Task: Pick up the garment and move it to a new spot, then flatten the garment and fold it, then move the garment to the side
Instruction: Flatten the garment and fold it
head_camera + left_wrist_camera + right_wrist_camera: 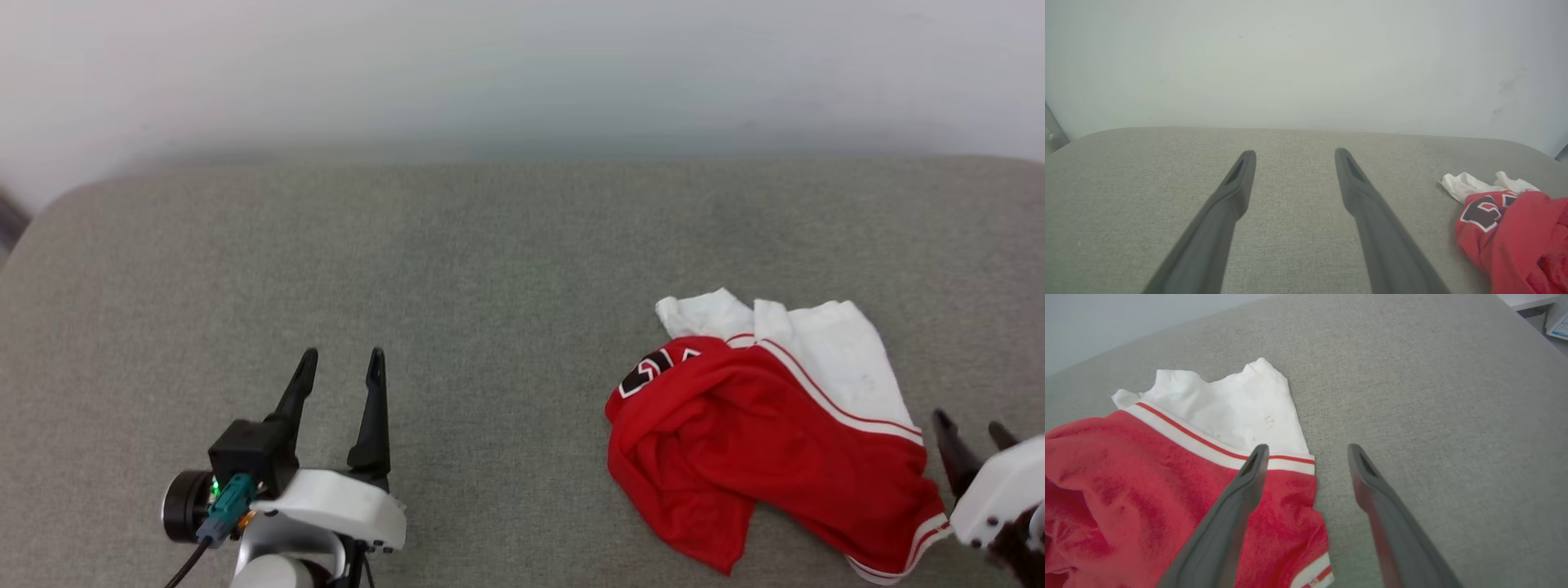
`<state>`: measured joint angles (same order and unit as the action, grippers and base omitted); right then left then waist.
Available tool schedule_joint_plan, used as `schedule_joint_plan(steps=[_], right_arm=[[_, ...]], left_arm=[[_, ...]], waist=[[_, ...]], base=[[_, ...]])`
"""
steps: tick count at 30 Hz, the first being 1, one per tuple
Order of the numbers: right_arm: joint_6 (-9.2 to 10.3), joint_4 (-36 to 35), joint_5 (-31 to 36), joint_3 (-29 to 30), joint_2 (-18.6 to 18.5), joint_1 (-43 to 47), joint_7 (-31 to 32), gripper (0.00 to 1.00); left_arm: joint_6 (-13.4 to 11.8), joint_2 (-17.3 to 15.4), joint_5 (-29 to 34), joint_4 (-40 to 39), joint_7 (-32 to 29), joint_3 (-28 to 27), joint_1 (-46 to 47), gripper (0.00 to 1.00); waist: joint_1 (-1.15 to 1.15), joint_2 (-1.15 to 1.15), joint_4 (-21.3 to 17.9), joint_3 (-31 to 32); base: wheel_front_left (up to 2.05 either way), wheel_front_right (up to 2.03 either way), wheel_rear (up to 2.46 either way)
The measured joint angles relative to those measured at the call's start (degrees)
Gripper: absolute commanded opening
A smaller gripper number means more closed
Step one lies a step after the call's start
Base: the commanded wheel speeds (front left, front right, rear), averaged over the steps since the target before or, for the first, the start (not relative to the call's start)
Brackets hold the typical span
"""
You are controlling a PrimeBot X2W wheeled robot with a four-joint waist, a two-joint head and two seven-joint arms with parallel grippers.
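A crumpled red garment [767, 441] lies on the right half of a grey cloth-covered worktop [490, 269], close to its near edge. Its white sleeves are bunched toward the far side, and a scrap of black, white-outlined lettering is folded over at the garment's left. The right gripper [969, 420] sits just beside the garment's striped right hem with its fingers spread and nothing between them. In the right wrist view one finger crosses the red cloth while the other lies over bare worktop. The left gripper [341, 353], also spread and empty, hovers over open worktop well apart from the garment.

The garment looks light, thin and wholly limp. It should sag and fold on itself once lifted, and dragged across the woven cover it would likely bunch rather than slide. The striped trim along the hem and sleeve seam looks thicker and firmer than the body cloth, so the best hold is probably a pinch there, near a corner. A grab into the heaped red middle could catch several layers or only one.
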<state>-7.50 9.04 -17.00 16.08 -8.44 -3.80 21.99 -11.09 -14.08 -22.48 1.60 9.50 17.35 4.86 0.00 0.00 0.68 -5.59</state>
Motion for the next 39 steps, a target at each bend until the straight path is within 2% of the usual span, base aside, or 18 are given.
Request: schedule_joint_plan(steps=[4,10,16,21,22,23,24,28,32,35,39], right_arm=[[0.00,4.3,-2.0,0.5,-3.4,-7.7,7.4,1.00],[-0.01,9.6,-3.9,-1.9,-8.3,-18.1,18.0,1.00],[-0.01,12.8,-4.6,-5.6,-11.8,-23.9,25.0,1.00],[-0.01,15.1,-4.9,-6.8,-13.1,-27.0,30.3,1.00],[-0.01,15.4,-5.0,-6.8,-13.1,-27.4,31.3,0.74],[0.00,15.4,-4.7,-7.1,-13.3,-27.5,31.8,0.22],[0.00,15.3,-4.7,-7.2,-13.2,-27.6,31.8,0.00],[0.00,14.0,-4.5,-8.5,-12.9,-27.2,30.1,0.00],[0.00,9.1,-3.2,-9.8,-13.2,-26.8,26.4,0.00],[0.00,4.4,-2.5,-8.8,-13.6,-26.4,23.9,0.00],[-0.01,-1.5,-2.0,-4.1,-13.5,-22.1,22.4,0.00]], left_arm=[[0.5,0.8,0.6,-0.4,0.8,0.9,3.2,1.00],[1.2,2.4,1.4,0.0,2.3,2.4,7.6,1.00],[1.5,3.6,1.6,0.8,3.4,2.7,9.9,1.00],[1.8,3.8,1.6,1.9,3.9,2.7,10.7,1.00],[1.8,3.8,1.6,2.2,4.0,2.7,10.7,1.00],[1.8,3.8,1.5,2.5,4.1,2.7,10.7,1.00],[1.8,3.8,1.5,2.9,4.1,2.6,10.7,1.00],[1.7,3.8,1.1,3.9,4.6,2.0,10.7,1.00],[1.5,3.4,1.0,4.3,4.7,1.3,9.9,1.00],[1.4,2.9,0.7,4.5,4.6,1.1,9.1,1.00],[1.0,2.2,0.5,4.3,4.5,0.8,7.9,1.00]], waist=[[0.00,0.00,1.0,-3.5],[0.01,0.00,3.2,-9.4],[0.01,0.00,5.7,-13.8],[0.01,0.00,6.9,-16.0],[0.01,0.00,7.0,-16.1],[0.01,0.00,7.1,-16.1],[0.01,0.00,7.1,-16.0],[0.01,0.00,6.6,-14.8],[0.01,0.00,5.4,-12.9],[0.01,0.00,4.1,-11.2],[0.01,0.00,2.3,-8.9]], base=[[0.00,0.00,0.00],[0.00,0.00,0.00],[0.00,0.00,0.00],[0.00,0.00,0.00],[0.00,0.00,0.00],[0.00,0.00,0.00],[0.00,0.00,0.00],[0.00,0.00,0.00],[0.00,0.00,0.00],[0.00,0.00,0.00],[0.00,0.00,0.00]])
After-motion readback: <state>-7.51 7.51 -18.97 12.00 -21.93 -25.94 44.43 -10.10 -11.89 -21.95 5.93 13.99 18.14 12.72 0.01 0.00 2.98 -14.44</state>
